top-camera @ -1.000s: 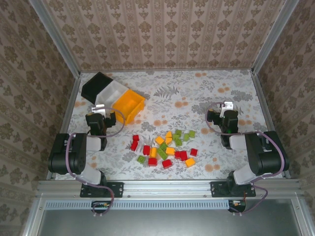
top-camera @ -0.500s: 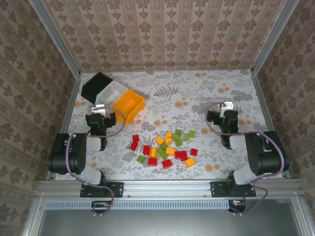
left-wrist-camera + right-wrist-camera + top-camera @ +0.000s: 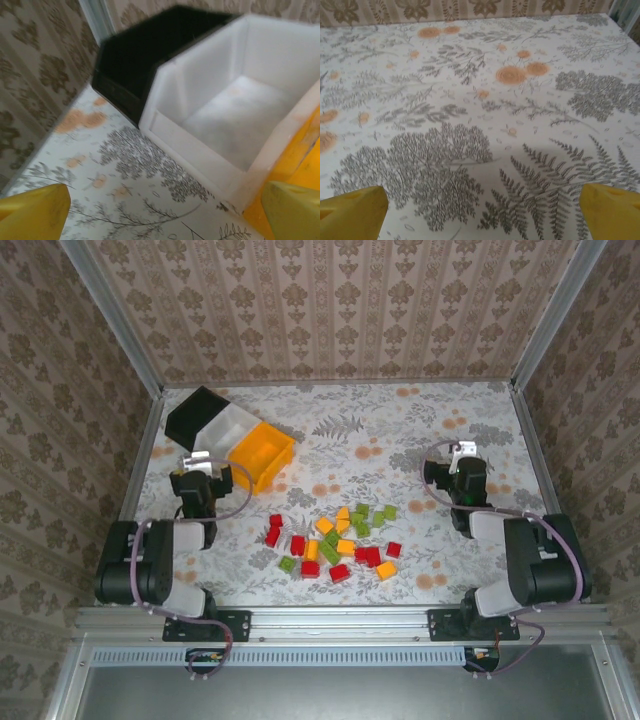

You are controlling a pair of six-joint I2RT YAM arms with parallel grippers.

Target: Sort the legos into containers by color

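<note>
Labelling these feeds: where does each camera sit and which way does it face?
Top external: above and behind, looking down at the table, legos and bins; left arm, right arm, left pincer, right pincer.
Left wrist: on the left arm, facing the black bin and white bin, orange bin at right; yellow fingertips at bottom corners.
Right wrist: on the right arm, looking across the table to the far wall; yellow fingertips at bottom corners.
Shared: top and left wrist both show the bins.

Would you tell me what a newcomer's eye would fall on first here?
A scatter of red, green and orange legos lies at the near middle of the table. The black bin, white bin and orange bin stand side by side at the far left. The left gripper and right gripper hang open, holding nothing.
</note>
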